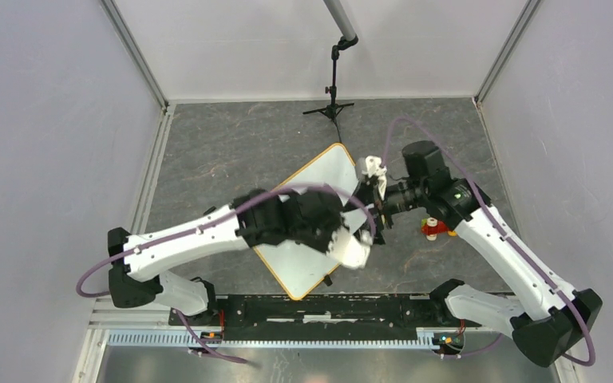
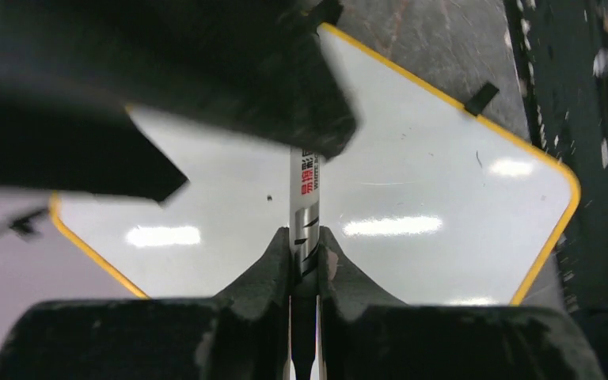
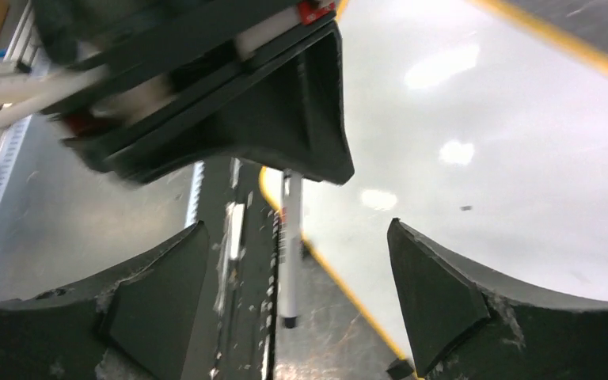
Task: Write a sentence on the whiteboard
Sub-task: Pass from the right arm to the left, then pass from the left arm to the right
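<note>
Your left pincer (image 2: 305,237) pinches the marker (image 2: 307,194) over the whiteboard (image 2: 443,182), which lies mid-surface, blank, one corner toward 12 o'clock. The right pincer (image 3: 297,229) stands spread at the board's 2 o'clock edge. Writing looks unbegun. Next, I judge: confirm the tip is uncapped, then lower it.

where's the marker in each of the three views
top external: cannot be made out among the arms over the whiteboard.
left wrist: centre, marker upright between the left gripper fingers.
right wrist: marker left of centre, hanging below the left gripper.
shared landmark: the whiteboard's orange rim.
</note>
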`<action>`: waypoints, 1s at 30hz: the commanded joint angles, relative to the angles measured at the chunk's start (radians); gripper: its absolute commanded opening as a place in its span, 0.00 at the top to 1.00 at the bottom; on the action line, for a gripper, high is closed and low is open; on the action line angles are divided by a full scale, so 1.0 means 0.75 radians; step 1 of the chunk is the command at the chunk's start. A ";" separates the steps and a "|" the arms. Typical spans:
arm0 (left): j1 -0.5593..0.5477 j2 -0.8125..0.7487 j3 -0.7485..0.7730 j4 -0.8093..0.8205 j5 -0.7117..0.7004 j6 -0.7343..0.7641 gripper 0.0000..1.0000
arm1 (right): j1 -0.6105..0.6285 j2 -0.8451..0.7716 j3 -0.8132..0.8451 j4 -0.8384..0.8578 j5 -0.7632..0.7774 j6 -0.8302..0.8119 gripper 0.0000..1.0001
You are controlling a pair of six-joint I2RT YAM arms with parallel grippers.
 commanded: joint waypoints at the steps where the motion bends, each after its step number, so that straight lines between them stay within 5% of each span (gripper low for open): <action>1: 0.301 -0.109 0.048 0.117 0.427 -0.570 0.98 | -0.150 -0.066 0.032 0.473 -0.042 0.362 0.12; 10: 0.498 -0.253 0.016 0.283 0.676 -0.841 0.98 | -0.174 -0.043 -0.052 0.907 -0.061 0.780 0.17; 30: 0.528 -0.232 0.019 0.367 0.656 -0.976 0.98 | -0.051 -0.018 -0.168 1.271 -0.067 1.119 0.52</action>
